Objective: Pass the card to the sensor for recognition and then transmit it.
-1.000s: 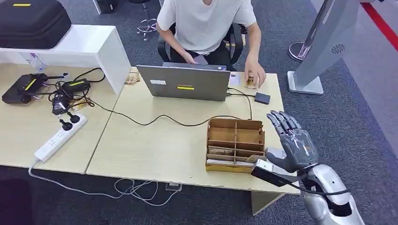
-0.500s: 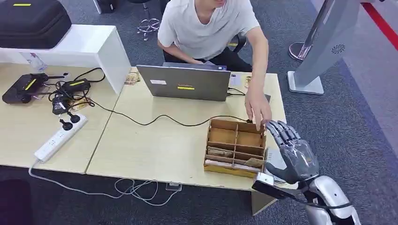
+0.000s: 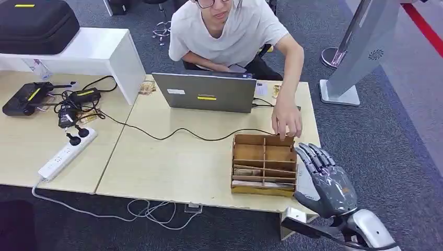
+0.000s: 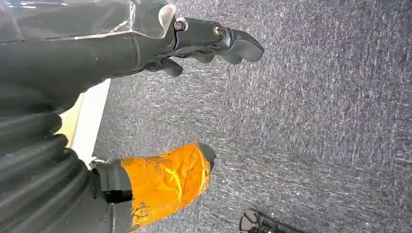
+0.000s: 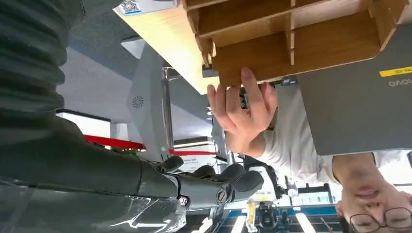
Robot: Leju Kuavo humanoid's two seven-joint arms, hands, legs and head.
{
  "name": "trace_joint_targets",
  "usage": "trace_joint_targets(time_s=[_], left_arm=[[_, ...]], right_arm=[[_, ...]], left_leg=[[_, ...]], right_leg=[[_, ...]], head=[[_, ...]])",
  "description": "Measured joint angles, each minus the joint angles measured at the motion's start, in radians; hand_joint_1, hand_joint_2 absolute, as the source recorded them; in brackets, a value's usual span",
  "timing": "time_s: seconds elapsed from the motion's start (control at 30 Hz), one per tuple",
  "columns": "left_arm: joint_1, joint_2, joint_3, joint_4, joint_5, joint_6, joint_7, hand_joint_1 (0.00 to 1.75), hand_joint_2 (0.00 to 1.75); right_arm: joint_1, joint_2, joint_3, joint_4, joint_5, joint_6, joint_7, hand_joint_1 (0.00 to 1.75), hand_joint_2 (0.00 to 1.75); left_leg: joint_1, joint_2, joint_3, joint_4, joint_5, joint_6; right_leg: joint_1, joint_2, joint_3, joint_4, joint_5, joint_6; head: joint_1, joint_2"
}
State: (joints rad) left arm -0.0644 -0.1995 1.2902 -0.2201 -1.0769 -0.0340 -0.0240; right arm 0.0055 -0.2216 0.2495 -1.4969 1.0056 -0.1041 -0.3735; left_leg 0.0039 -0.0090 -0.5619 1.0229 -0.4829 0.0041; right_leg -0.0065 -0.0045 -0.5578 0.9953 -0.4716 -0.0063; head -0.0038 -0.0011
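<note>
Cards (image 3: 249,170) lie in the near slots of the box (image 3: 264,163) on the surface; the right robot hand (image 3: 325,180), empty and spread just right of it, may bump the person's hand (image 3: 286,124) at the far edge.

Grey carpet floor (image 3: 397,130) throughout, short-piled and speckled, crossed by a red stripe (image 3: 424,26) at the far right. Two pale wood tables (image 3: 172,157) pushed edge to edge, seam running between them. White shelf unit (image 3: 104,49) standing on the left table, black zipped case (image 3: 36,23) on top. White power strip (image 3: 67,152) near the left table's front edge, black cables (image 3: 156,133) trailing across both tops, lighter cable (image 3: 151,212) looping down over the front edge to the carpet. Grey slanted kiosk stand (image 3: 360,52) on a flat base to the right, beside a round chrome post foot (image 3: 331,57). Even, soft indoor lighting, faint shadows.
</note>
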Motion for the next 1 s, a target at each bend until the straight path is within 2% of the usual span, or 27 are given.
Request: trace_joint_targets(time_s=[1.0], left_arm=[[-0.004, 0.0, 0.002, 0.0, -0.01, 0.001, 0.0, 0.0, 1.75]], right_arm=[[0.002, 0.0, 0.016, 0.007, 0.0, 0.009, -0.002, 0.0, 1.75]], left_leg=[[0.0, 0.0, 0.0, 0.0, 0.0, 0.0]], right_leg=[[0.0, 0.0, 0.0, 0.0, 0.0, 0.0]], head=[[0.0, 0.0]])
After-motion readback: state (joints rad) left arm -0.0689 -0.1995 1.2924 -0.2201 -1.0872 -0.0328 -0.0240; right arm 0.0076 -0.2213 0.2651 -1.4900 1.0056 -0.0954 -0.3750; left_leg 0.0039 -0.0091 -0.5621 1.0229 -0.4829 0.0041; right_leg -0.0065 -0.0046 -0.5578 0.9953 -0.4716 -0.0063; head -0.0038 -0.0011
